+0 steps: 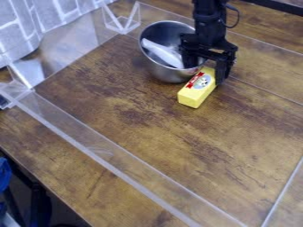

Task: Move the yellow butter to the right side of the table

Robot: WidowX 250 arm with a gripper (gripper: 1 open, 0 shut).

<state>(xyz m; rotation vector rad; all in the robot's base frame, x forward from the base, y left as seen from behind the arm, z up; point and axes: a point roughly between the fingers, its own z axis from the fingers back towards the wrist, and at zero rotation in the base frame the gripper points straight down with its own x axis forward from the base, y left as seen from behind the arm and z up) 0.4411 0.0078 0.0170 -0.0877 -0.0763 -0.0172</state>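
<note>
The yellow butter [197, 90] is a small bright yellow box with a white and red label. It lies on the dark brown wooden table [142, 124], just right of the silver metal bowl [167, 50]. My black gripper [207, 69] hangs from above right over the far end of the butter, beside the bowl's rim. Its fingers [224, 64] are spread apart and hold nothing. Whether the fingertips touch the butter cannot be told.
Clear acrylic panels [83, 133] run along the table's left and front edges, and another stands at the back left [119, 16]. Bare wood lies to the right of the butter and toward the front.
</note>
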